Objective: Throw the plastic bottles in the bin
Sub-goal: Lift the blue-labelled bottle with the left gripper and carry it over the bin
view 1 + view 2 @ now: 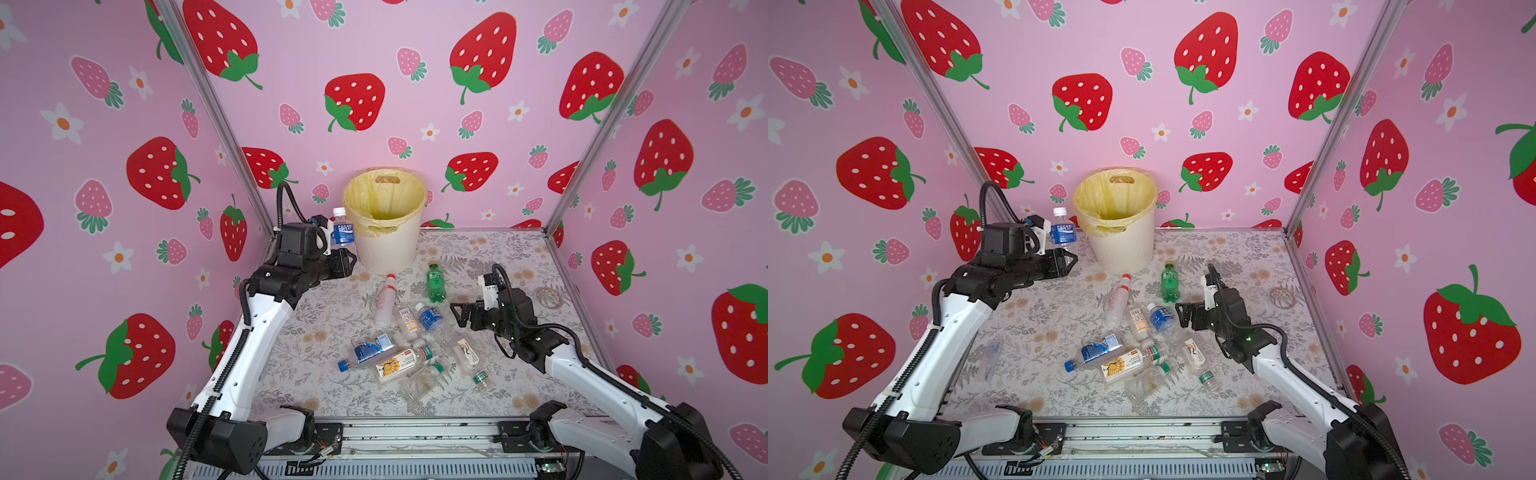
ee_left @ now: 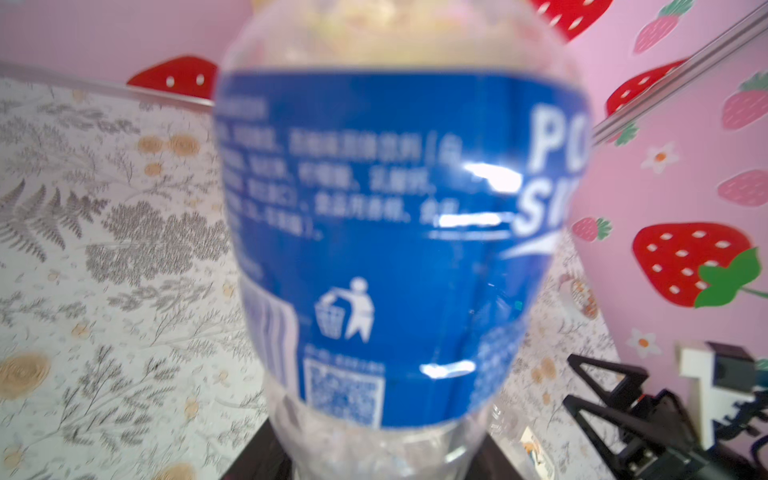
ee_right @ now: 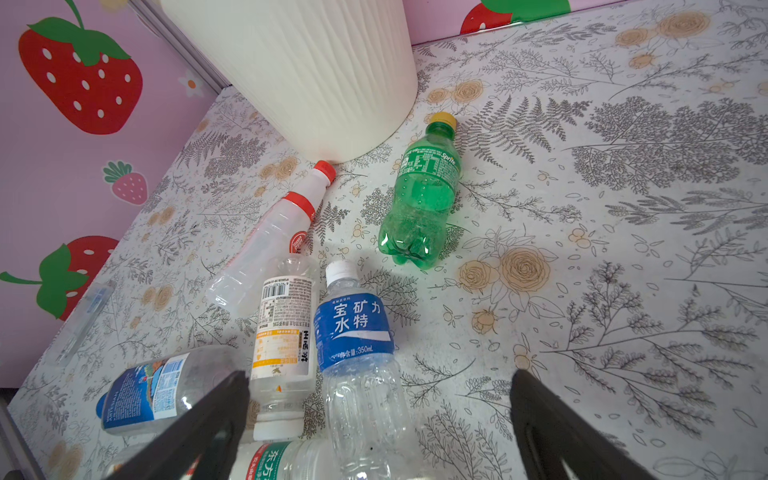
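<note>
The left pincer is clamped on the lower body of a clear white-capped plastic bottle whose blue label reads "POCARI SWEAT". The bottle is held upright off the floral-patterned bench, just beside the left wall of the cream-white ribbed round bin with its translucent yellow liner, and outside it. The left wrist view shows a litter pictogram and a QR code on the label; the fine print is blurred. On the bench before the bin lie a clear red-capped bottle, a clear bottle with a white barcode label, a clear bottle with a blue label printed "宝矿力水特" and "350mL", and a green yellow-capped bottle marked "Sprite". Nearer the front, a sunflower-labelled bottle lies among others. The right pincer stands with jaws wide apart, empty, just right of this pile. A clear tape ring lies farther right.
</note>
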{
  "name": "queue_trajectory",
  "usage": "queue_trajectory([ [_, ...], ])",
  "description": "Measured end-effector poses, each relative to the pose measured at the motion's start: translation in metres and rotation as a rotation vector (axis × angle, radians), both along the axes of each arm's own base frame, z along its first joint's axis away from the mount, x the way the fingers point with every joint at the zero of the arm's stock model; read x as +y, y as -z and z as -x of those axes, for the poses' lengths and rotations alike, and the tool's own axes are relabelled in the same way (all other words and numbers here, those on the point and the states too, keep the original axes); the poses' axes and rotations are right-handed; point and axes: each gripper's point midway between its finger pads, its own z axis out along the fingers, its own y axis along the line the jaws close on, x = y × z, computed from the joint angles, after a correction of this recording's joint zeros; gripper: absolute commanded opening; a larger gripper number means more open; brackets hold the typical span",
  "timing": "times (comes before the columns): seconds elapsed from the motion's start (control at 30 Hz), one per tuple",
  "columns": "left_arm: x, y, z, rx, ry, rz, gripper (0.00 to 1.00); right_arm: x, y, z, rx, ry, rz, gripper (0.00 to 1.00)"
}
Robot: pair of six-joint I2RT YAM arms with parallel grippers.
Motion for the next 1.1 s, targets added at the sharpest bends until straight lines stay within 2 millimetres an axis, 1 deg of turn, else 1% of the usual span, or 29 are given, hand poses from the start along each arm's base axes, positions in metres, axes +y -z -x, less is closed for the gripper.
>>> queue_trajectory([
  [0.07, 0.000, -0.011, 0.000, -0.055, -0.008, 0.031, 0.54, -0.001, 0.001, 0.000, 0.002, 0.004, 0.002, 0.99],
  [0.17, -0.001, -0.017, 0.003, -0.113, -0.006, 0.063, 0.55, -0.002, 0.002, 0.000, 0.004, 0.009, 0.004, 0.99],
  [0.43, -0.008, -0.008, 0.012, -0.160, 0.033, 0.115, 0.55, -0.010, 0.018, 0.002, 0.028, 0.035, 0.028, 0.99],
  [0.63, -0.007, -0.005, 0.023, -0.182, 0.042, 0.125, 0.55, -0.011, 0.020, 0.000, 0.032, 0.042, 0.028, 0.99],
  [0.73, -0.007, -0.006, 0.023, -0.176, 0.036, 0.131, 0.54, -0.011, 0.019, 0.000, 0.030, 0.043, 0.027, 0.99],
  [0.8, -0.008, -0.009, 0.017, -0.153, 0.034, 0.131, 0.52, -0.010, 0.019, -0.001, 0.029, 0.044, 0.025, 0.99],
  [0.87, -0.011, -0.019, 0.004, -0.143, 0.032, 0.132, 0.52, -0.010, 0.021, -0.002, 0.031, 0.044, 0.027, 0.99],
  [1.0, -0.014, -0.051, -0.026, -0.170, 0.017, 0.132, 0.52, -0.011, 0.025, -0.002, 0.037, 0.049, 0.033, 0.99],
  [1.1, -0.020, -0.079, -0.055, -0.187, 0.010, 0.141, 0.55, -0.013, 0.029, -0.003, 0.046, 0.055, 0.039, 0.99],
])
